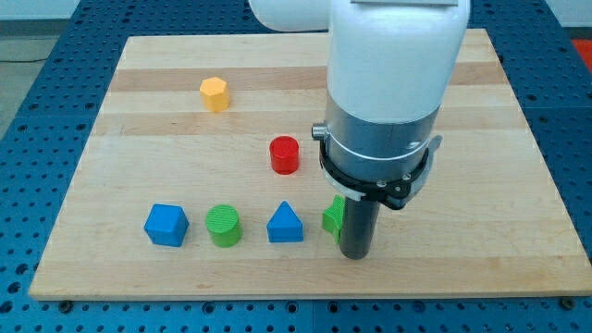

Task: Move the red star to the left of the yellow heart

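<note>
Tip (pixel 356 255) beside green block (pixel 332 218), wooden board (pixel 139 139)

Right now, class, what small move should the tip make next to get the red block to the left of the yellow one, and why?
Probably slide my tip toward the view's top, to the right side of the red block. The tip sits below-right of it, beside a half-hidden green block; the yellow block lies up-left.
</note>
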`<control>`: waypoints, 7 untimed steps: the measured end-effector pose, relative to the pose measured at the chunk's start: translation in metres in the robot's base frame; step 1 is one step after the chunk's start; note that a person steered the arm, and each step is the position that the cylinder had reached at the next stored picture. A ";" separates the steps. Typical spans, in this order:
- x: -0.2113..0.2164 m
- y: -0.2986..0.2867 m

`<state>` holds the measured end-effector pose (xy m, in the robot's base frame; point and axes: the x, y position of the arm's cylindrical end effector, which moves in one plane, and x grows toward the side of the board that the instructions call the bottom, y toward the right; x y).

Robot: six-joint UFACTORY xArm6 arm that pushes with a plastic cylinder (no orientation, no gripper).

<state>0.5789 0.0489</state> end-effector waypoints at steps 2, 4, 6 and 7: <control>-0.017 0.072; -0.097 0.130; -0.112 0.097; -0.127 0.085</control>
<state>0.4517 0.1340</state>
